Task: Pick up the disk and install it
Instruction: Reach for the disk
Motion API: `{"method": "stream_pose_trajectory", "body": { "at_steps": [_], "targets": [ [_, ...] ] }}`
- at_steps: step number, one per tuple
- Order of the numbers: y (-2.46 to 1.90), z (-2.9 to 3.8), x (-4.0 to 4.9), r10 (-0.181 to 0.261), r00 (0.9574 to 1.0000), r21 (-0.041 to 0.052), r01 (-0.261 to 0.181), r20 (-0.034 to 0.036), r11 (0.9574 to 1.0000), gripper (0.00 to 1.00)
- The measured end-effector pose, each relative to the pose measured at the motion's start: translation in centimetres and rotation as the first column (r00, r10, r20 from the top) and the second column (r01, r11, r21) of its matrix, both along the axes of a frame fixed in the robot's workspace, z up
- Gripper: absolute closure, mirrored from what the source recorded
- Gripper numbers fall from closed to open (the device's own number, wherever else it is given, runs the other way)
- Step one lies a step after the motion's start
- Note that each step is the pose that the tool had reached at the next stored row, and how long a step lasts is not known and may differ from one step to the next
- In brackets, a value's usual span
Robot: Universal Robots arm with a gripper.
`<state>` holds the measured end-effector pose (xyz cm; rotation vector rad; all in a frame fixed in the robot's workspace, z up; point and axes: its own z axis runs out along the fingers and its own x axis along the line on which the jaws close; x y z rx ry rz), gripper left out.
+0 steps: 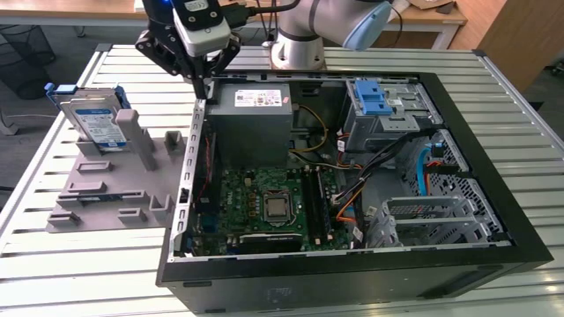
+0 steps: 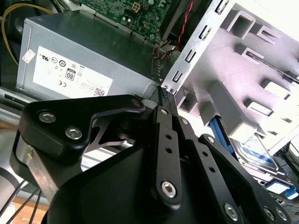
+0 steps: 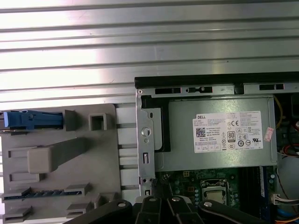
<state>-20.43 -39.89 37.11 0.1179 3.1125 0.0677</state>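
The black two-fingered tool (image 1: 205, 88) hangs closed on nothing above the side wall of the open black computer case (image 1: 352, 281). It is just beside the grey metal power-supply box (image 1: 251, 129), which bears a white printed sticker. At the tool's 8 o'clock in the exterior view, the flat silver disk (image 1: 95, 117), with a white-and-blue label and a blue frame, stands on edge in the grey plastic fixture (image 1: 97, 198) on the slatted metal tabletop (image 1: 53, 264).
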Motion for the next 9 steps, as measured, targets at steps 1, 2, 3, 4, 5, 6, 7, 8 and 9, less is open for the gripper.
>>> {"method": "stream_pose_trajectory", "body": {
  "at_steps": [1,2,3,4,5,6,7,8,9],
  "targets": [
    [0.0,0.0,-0.02,0.0,1.0,-0.0001,0.0,-0.0001,1.0,0.89],
    [0.0,-0.01,-0.04,0.0,1.0,0.0,0.0,0.0,1.0,0.89],
    [0.0,-0.02,-0.06,0.0,1.0,-0.0001,0.0,0.0,1.0,0.89],
    [0.0,-0.03,-0.08,0.0,1.0,-0.0001,0.0,-0.0001,1.0,0.89],
    [0.0,-0.07,-0.13,0.0,1.0,-0.0001,0.0,-0.0001,1.0,0.89],
    [0.0,-0.11,-0.19,0.0,1.0,-0.0001,0.0,-0.0001,1.0,0.89],
    [0.0,-0.12,-0.2,0.0,1.0,-0.0001,0.0,-0.0001,1.0,0.89],
    [0.0,-0.13,-0.21,0.0,1.0,0.0,0.0,-0.0001,1.0,0.89],
    [0.0,-0.14,-0.23,0.0,1.0,-0.0001,0.0,-0.0001,1.0,0.89]
  ]
}}
